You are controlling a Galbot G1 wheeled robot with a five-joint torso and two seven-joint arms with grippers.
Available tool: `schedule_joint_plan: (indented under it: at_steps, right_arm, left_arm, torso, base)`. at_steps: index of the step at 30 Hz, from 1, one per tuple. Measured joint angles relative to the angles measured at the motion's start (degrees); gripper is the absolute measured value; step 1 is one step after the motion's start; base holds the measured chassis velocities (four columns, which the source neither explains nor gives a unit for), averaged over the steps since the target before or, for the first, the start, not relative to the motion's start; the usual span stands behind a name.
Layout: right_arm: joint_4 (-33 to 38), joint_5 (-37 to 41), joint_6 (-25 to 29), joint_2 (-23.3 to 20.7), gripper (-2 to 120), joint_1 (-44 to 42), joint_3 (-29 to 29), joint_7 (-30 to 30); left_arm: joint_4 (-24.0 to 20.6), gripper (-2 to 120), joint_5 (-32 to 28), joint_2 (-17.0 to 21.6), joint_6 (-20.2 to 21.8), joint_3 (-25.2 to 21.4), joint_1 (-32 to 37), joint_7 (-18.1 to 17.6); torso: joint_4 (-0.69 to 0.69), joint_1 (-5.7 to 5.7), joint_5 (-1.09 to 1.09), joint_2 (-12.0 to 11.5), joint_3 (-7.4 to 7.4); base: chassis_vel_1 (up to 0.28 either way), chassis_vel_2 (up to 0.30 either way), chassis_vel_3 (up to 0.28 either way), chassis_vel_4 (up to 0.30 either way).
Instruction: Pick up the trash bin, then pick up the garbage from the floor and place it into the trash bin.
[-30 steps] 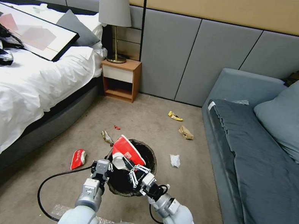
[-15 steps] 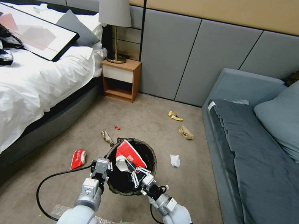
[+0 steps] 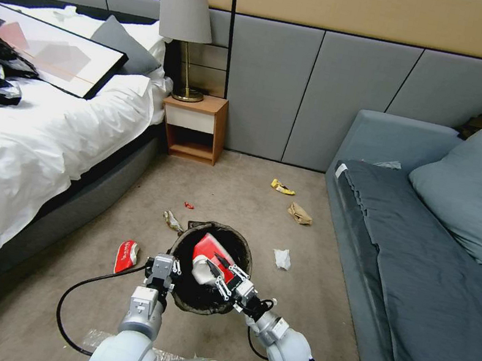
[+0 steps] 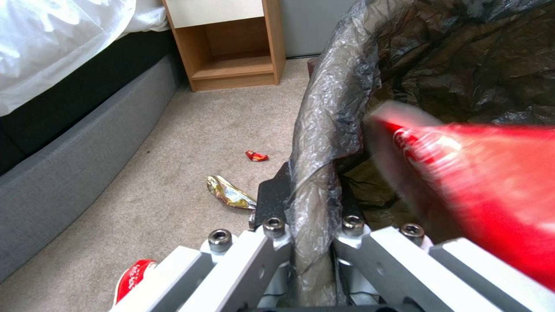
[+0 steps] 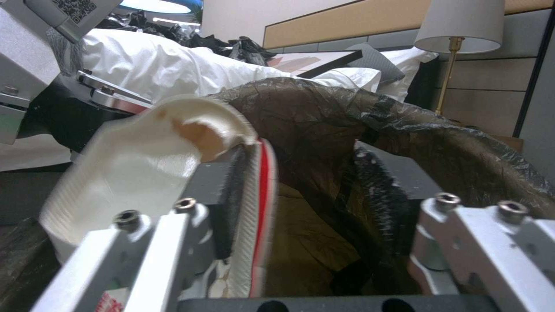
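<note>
A crumpled red-and-white paper wrapper lies inside the round trash bin lined with a dark plastic bag, just ahead of the right gripper, whose jaws stand spread apart over the bin's mouth, one finger against the wrapper's edge. The right arm reaches in from the near side, angled forward and left. The left gripper is clamped on the bin's bag-covered rim, its arm extended straight ahead above the beige carpet.
</note>
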Motion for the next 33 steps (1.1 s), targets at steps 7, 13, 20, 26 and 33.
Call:
schedule_joint_plan:
  at_steps: [7, 13, 20, 26, 33]
  right_arm:
    - [0.22, -0.07, -0.08, -0.01, 84, -0.36, 0.0, -0.21]
    - [0.37, -0.26, -0.09, -0.08, 99, -0.78, 0.06, -0.32]
    - [3.62, -0.23, -0.74, -0.08, 100, -1.6, 1.46, -0.2]
    - [5.53, -4.26, -1.61, -0.46, 100, -2.16, 3.6, 1.26]
    - [7.48, -8.82, -2.3, -0.75, 100, -3.11, 7.21, 2.58]
  left_arm:
    - [-0.04, 1, -0.03, 0.15, 0.0, 0.05, -0.02, -0.01]
    - [-0.04, 1, -0.11, 0.25, 0.0, 0.19, -0.15, -0.01]
    - [-0.04, 1, -0.35, 0.48, 0.07, 0.15, -0.41, -0.01]
    - [-0.07, 1, -0.41, 0.47, 0.1, 0.23, -0.47, 0.0]
    - [-0.5, 1, -0.48, 0.47, 0.12, -0.18, -0.48, -0.01]
  torso:
    - [0.0, 0.0, 0.0, 0.0, 0.0]
    - [0.0, 0.0, 0.0, 0.0, 0.0]
    - [0.0, 0.0, 0.0, 0.0, 0.0]
    - [0.0, 0.0, 0.0, 0.0, 0.0]
    - [0.0, 0.0, 0.0, 0.0, 0.0]
  base:
    - [0.0, 0.0, 0.0, 0.0]
    - [0.0, 0.0, 0.0, 0.0]
    - [0.0, 0.0, 0.0, 0.0]
    - [0.0, 0.0, 0.0, 0.0]
    - [0.0, 0.0, 0.0, 0.0]
